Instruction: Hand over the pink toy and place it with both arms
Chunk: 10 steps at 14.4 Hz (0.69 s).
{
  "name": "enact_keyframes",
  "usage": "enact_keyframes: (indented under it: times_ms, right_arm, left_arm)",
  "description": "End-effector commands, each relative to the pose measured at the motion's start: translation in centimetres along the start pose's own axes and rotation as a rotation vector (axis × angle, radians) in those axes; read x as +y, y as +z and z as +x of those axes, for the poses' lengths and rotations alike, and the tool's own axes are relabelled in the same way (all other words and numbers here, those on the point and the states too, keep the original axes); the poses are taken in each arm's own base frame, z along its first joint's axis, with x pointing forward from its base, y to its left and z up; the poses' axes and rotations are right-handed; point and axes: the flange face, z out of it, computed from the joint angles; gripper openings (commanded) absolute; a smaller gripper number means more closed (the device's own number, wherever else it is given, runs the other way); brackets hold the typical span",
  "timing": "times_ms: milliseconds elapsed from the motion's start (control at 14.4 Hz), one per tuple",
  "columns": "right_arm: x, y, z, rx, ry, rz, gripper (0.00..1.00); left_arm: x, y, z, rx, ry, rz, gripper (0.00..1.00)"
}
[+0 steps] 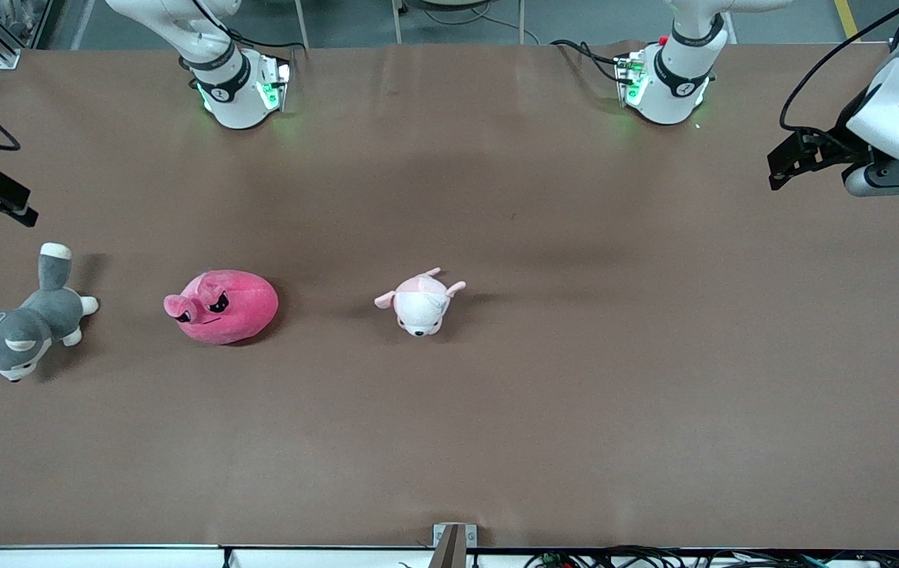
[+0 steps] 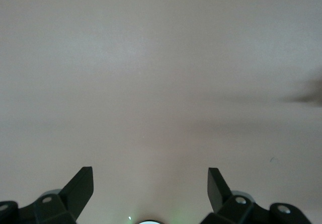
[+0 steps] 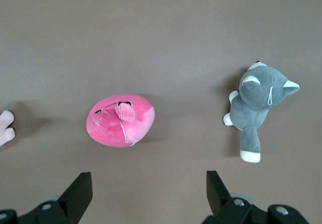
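Observation:
The hot-pink round plush toy (image 1: 222, 306) lies on the brown table toward the right arm's end, between a grey dog plush and a pale pink-and-white plush. It also shows in the right wrist view (image 3: 121, 121). My right gripper (image 1: 27, 207) is open and empty, up over the table edge at the right arm's end, apart from the toy; its open fingers show in the right wrist view (image 3: 149, 183). My left gripper (image 1: 774, 170) is open and empty over the left arm's end of the table. The left wrist view (image 2: 150, 181) shows only bare table.
A grey-and-white plush dog (image 1: 24, 327) lies beside the pink toy at the right arm's end, also in the right wrist view (image 3: 256, 105). A small pale pink-and-white plush (image 1: 420, 302) lies near the table's middle. The brown table (image 1: 576, 394) has a metal bracket (image 1: 453, 544) at its near edge.

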Motion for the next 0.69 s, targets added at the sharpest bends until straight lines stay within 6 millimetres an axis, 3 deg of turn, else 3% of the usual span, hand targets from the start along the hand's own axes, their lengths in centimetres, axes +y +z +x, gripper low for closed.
enact_keyframes:
  times_ms: [0,139,347,624]
  right_arm:
    - [0.5,0.1,-1.5,0.011,0.021,-0.004,1.0]
    - [0.4,0.0,-1.5,0.014,0.02,-0.004,1.0]
    - [0.3,-0.2,-1.7,0.036,0.015,-0.007,1.0]
    - [0.1,0.5,-2.4,0.036,0.01,-0.009,1.0]
  left_arm:
    - [-0.7,-1.2,-0.3,0.004,0.008,-0.014,1.0]
    - [-1.7,-1.4,0.0,0.005,-0.009,-0.015,1.0]
    - [-1.5,-1.1,0.3,-0.001,-0.006,-0.012,1.0]
    - [-0.2,-1.0,0.2,-0.003,0.017,-0.01,1.0]
